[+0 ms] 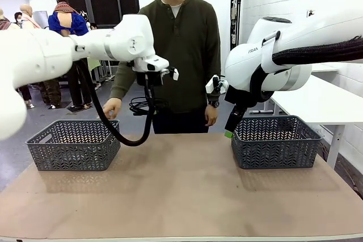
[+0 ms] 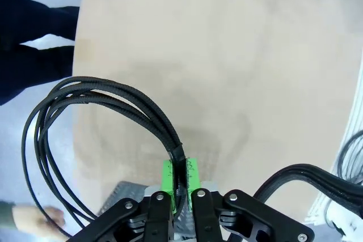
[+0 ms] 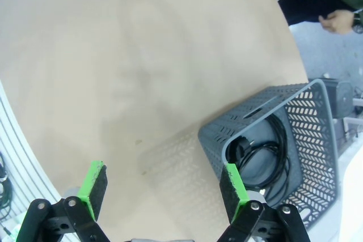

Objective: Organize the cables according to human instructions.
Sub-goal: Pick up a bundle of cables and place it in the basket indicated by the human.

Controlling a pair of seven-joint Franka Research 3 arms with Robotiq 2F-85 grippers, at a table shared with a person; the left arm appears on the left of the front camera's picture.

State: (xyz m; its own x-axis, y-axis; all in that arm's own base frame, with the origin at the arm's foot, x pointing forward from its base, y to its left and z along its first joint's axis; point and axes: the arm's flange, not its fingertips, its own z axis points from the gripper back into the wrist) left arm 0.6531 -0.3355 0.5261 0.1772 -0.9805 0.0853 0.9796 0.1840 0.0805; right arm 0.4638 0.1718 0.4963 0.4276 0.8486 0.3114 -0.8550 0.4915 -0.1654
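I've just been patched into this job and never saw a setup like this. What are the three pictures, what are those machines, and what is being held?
The wide picture looks across a brown table at a person standing opposite. Two white robot arms reach in from the sides. The other two pictures come from cameras on the arms' wrists, looking along their fingers. The left gripper is shut on a coiled black cable, holding it in the air. The right gripper is open and holds nothing. Two grey baskets stand on the table: the left basket and the right basket, which has another black cable in it.
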